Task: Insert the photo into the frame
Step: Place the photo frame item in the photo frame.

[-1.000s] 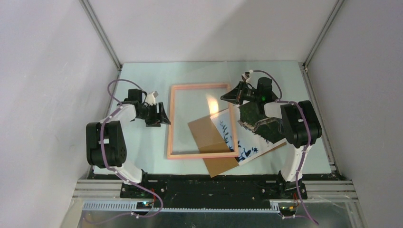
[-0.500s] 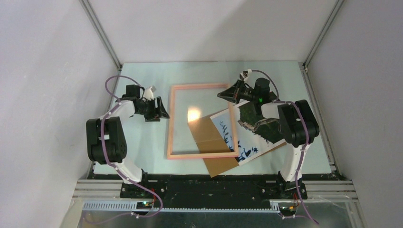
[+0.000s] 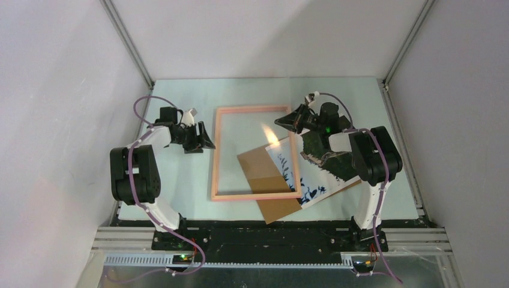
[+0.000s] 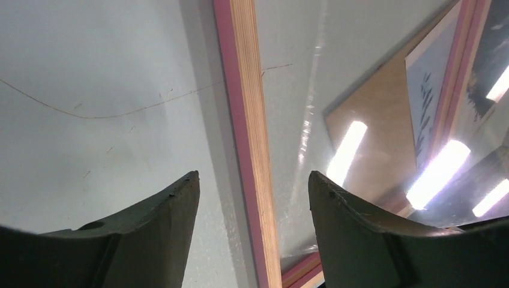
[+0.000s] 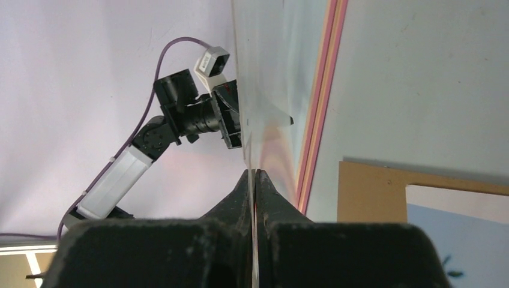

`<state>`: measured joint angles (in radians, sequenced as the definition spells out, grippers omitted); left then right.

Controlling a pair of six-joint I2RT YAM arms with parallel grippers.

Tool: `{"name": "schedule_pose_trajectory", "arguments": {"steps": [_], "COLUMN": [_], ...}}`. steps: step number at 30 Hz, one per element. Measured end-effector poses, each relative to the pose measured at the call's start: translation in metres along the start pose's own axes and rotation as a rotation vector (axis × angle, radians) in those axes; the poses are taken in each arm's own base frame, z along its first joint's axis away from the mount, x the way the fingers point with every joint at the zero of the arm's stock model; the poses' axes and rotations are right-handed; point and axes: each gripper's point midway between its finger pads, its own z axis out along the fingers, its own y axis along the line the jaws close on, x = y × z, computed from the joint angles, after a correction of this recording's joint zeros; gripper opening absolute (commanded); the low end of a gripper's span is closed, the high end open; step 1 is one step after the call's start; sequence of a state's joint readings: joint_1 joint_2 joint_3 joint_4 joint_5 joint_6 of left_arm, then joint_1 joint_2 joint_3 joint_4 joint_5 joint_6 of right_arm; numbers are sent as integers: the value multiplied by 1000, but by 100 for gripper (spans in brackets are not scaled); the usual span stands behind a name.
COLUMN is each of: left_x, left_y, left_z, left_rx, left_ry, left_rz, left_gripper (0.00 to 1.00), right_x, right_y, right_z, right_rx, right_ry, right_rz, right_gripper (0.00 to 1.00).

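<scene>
pane (image 5: pixel 276 54) tilted, clenched in right end effector (image 5: pixel 255 177) | left end effector (image 4: pixel 252 177) released beside frame (image 4: pixel 246 90)

Probably a robotics lab booth: white panels (image 3: pixel 54 90) box in a pale table (image 3: pixel 180 174), metal rails (image 3: pixel 127 45) run up the corners, cabled robot arms (image 3: pixel 133 180) bolted at the front.

Bare desk (image 3: pixel 174 180) left of the frame (image 3: pixel 214 162), passable. Left end effector (image 4: pixel 252 183) spread wide, the frame's left rail runs under the gap, nothing between its fingers. Right end effector (image 5: pixel 256 174) pinched on the clear pane (image 5: pixel 267 72). The pane is lifted at an angle over the frame's right side and blocks reach-in from there. Backing board (image 3: pixel 279 210) and photo (image 3: pixel 312 183) crowd the near right corner. Enclosure walls (image 3: pixel 66 90) bound both sides.
</scene>
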<state>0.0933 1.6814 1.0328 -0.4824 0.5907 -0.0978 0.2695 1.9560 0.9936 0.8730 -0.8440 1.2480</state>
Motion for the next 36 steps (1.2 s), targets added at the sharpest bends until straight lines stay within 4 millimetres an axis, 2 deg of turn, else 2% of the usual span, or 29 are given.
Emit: {"name": "schedule_pose_trajectory", "arguments": {"steps": [5, 13, 36], "left_x": [-7, -10, -12], "left_y": [-3, -6, -3], "left_z": [-1, -1, 8], "left_rx": [7, 22, 32], "left_ry": [-15, -25, -27], "left_rz": [3, 2, -12], "left_gripper": [71, 71, 71], "right_x": [7, 13, 19], "right_y": [-12, -21, -23], "right_z": [-1, -1, 1], "right_rx": [29, 52, 53], "right_ry": [-11, -12, 1], "right_rz": [14, 14, -15], "right_gripper": [0, 0, 0]}}
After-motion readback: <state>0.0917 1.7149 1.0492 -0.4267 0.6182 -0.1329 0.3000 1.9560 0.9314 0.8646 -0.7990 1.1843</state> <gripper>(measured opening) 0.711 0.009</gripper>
